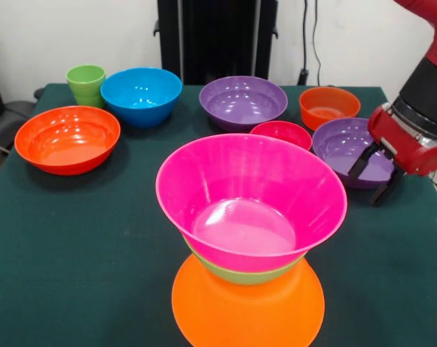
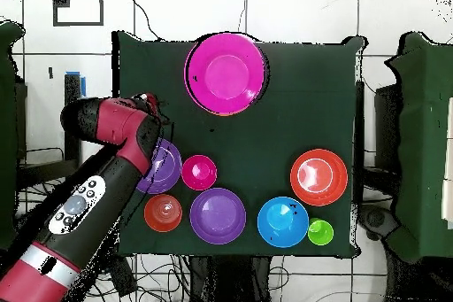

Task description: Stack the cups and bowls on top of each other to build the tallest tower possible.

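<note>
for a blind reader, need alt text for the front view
A tower of a pink bowl nested in a green one on an upturned orange bowl stands nearest the camera on a green table. Behind it sit loose bowls and a green cup; the gripper hangs open beside a purple bowl.

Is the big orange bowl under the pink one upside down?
Yes, upturned: the orange bowl shows a smooth domed outside, carrying the green bowl and pink bowl.

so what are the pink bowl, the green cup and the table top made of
The pink bowl looks like glossy moulded plastic: light glints on its inner floor and its thin rim glows slightly translucent. The green cup seems the same kind of plastic, smooth with a soft sheen. The table top appears covered in matte dark green cloth, probably felt, since it shows no reflections.
</note>
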You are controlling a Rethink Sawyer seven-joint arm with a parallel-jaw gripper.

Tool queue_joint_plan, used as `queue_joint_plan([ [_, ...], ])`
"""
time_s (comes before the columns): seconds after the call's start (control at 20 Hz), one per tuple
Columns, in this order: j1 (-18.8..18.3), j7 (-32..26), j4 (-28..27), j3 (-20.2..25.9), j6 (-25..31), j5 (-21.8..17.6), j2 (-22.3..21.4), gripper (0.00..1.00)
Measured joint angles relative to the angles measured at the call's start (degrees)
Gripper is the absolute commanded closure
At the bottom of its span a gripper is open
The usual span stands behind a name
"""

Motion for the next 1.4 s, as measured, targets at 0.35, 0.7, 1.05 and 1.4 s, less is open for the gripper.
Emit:
queue_joint_plan([
  [0.35, 0.7, 0.0, 3.9, 2.9, 0.0, -0.2, -5.0, 0.0],
  [0.7, 0.4, 0.0, 5.6, 5.8, 0.0, -0.2, -7.6, 0.0],
  [1.05, -1.0, 0.0, 7.3, 11.3, -0.4, -0.2, -9.3, 0.0],
  [1.4, -3.4, 0.0, 9.0, 17.1, -3.8, -0.3, -9.5, 0.0],
])
